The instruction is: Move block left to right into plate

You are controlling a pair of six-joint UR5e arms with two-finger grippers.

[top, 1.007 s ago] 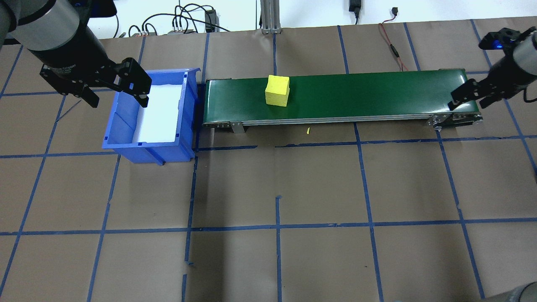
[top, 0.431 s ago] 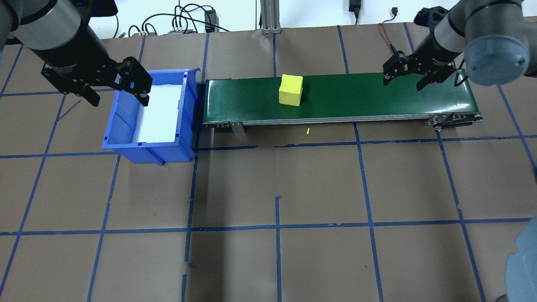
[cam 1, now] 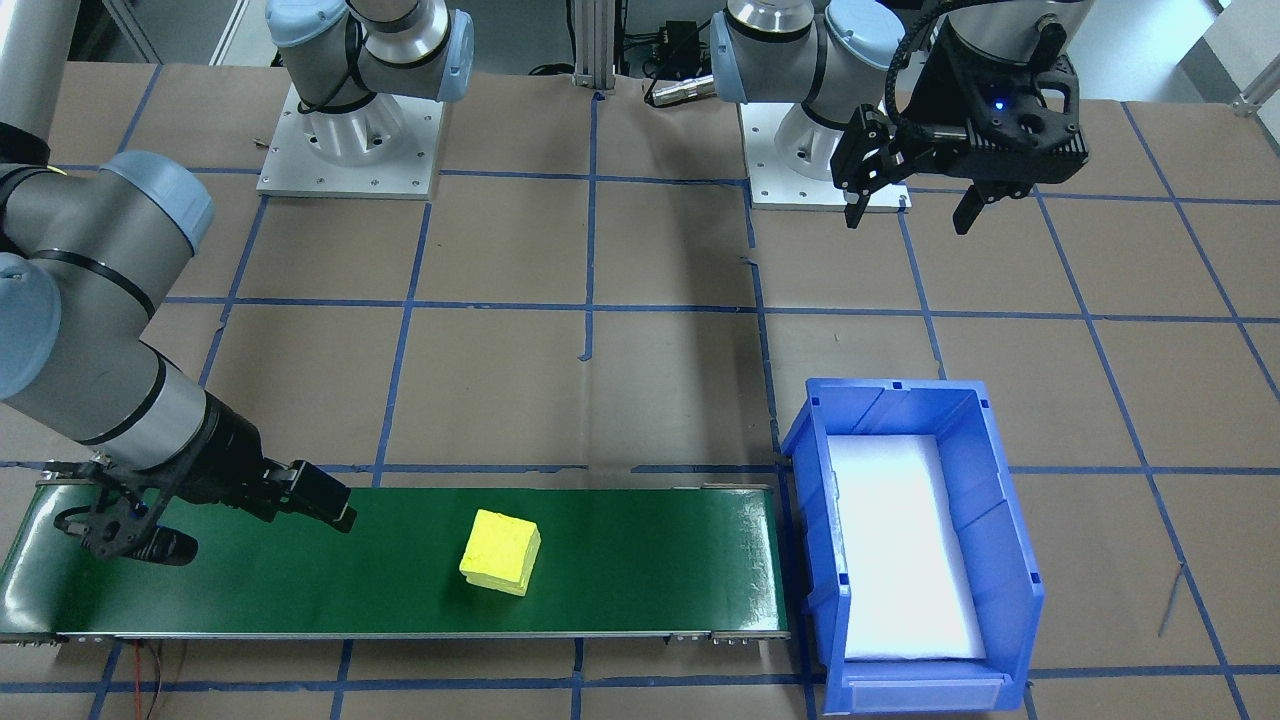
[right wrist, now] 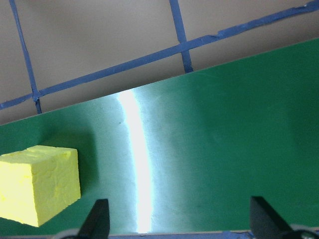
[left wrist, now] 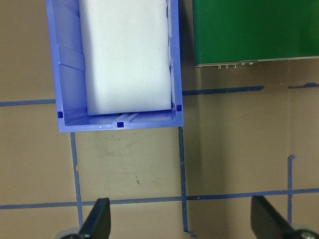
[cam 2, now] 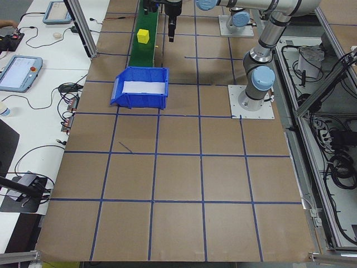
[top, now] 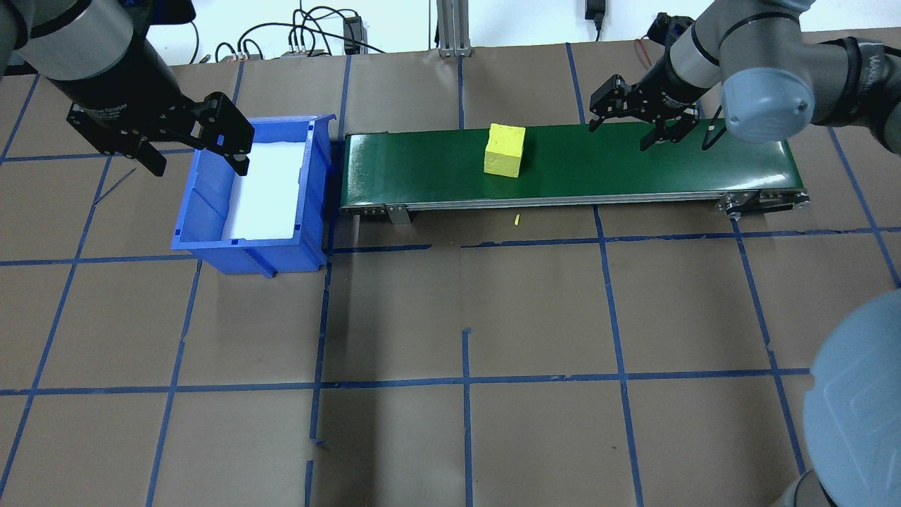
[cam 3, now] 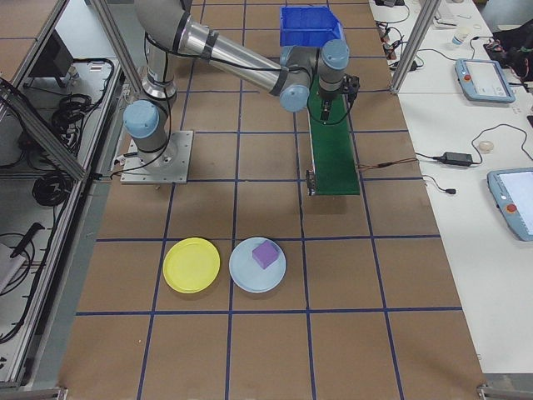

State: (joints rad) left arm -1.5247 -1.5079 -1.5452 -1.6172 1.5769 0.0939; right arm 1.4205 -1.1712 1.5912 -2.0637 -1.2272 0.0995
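The yellow block (top: 505, 149) sat on the green conveyor belt (top: 633, 165), left of its middle. The right gripper (top: 630, 121) hovered nearby, fingers spread and empty. The left gripper (top: 193, 151) hung spread over the blue bin (top: 211, 239).

Rough, porous, foam-like yellow block (top: 505, 149) on a smooth, glossy green conveyor belt (top: 633, 165). Shiny moulded-plastic blue bin (cam 1: 1005, 520), matt white lining inside. Matt brown paper table cover (top: 535, 310), blue tape lines.
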